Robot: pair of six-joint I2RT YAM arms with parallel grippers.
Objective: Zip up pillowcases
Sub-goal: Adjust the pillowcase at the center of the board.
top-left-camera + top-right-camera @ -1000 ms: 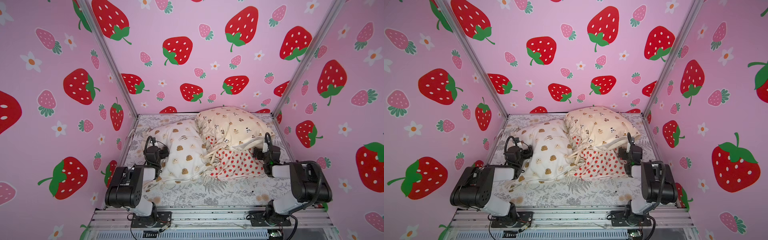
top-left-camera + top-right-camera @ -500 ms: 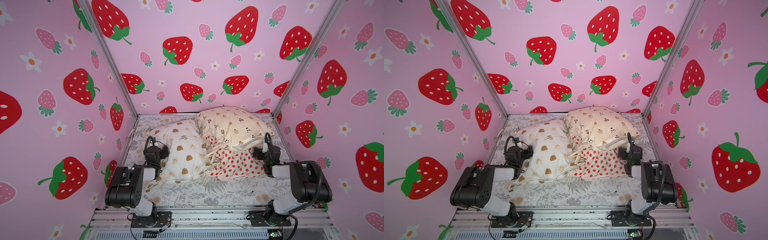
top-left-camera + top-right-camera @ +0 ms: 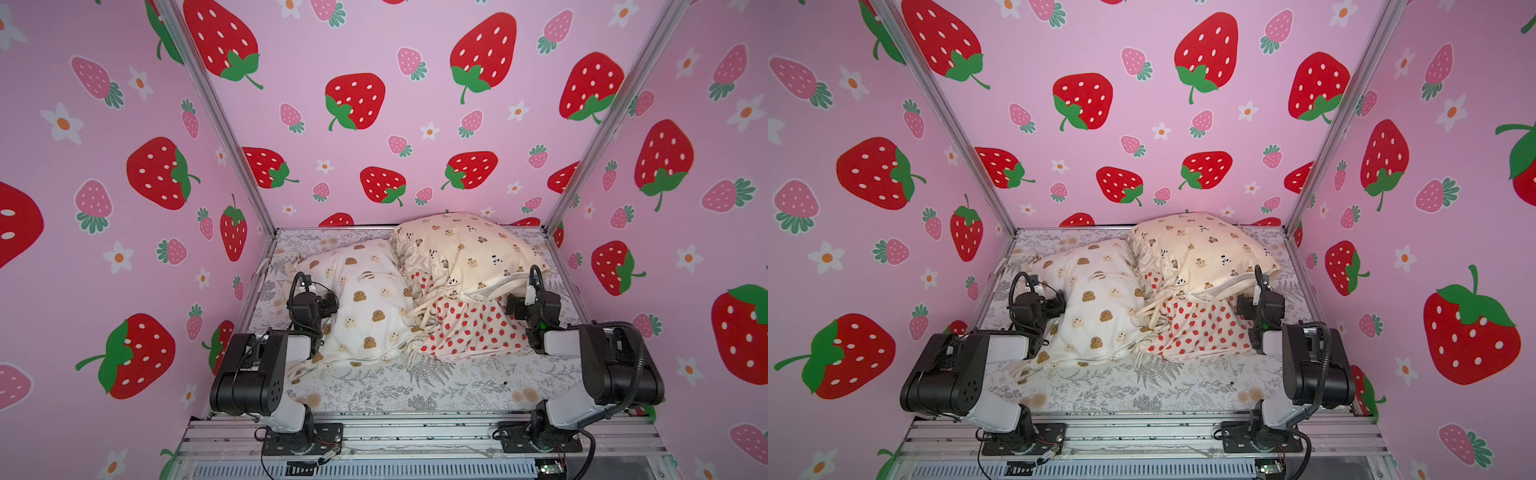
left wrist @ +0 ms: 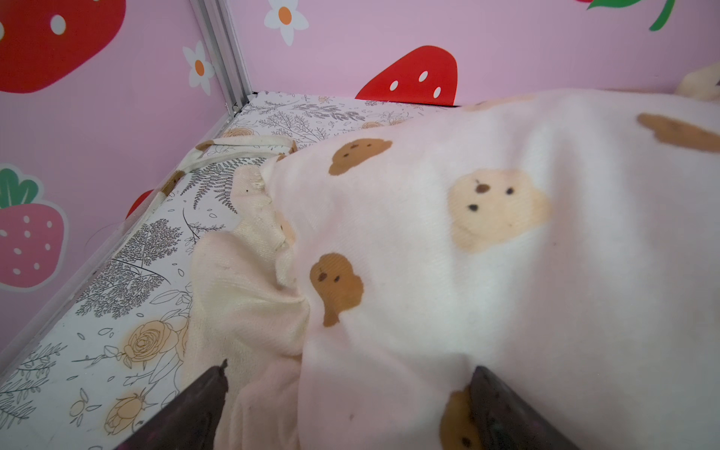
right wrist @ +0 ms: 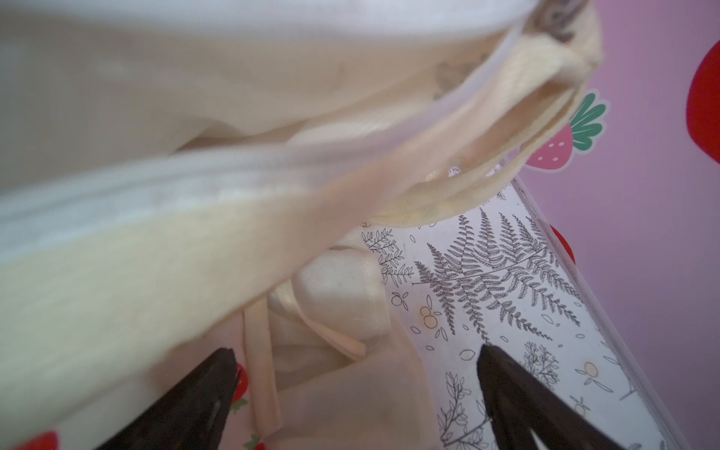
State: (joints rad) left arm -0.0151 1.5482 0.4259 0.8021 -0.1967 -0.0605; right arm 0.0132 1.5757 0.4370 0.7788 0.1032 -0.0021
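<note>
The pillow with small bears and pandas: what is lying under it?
The bears-and-pandas pillow rests partly on the strawberry-print pillow. What lies under its far part is covered and cannot be seen.

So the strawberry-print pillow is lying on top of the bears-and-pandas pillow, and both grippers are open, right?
No. The strawberry-print pillow lies under the bears-and-pandas pillow, as both top views show. The left gripper and right gripper are open.

I'm seeing matt, soft woven cloth on the bear-face pillowcase (image 4: 467, 253) and dull ribbed metal on the corner post (image 4: 220, 50), upper left.
</note>
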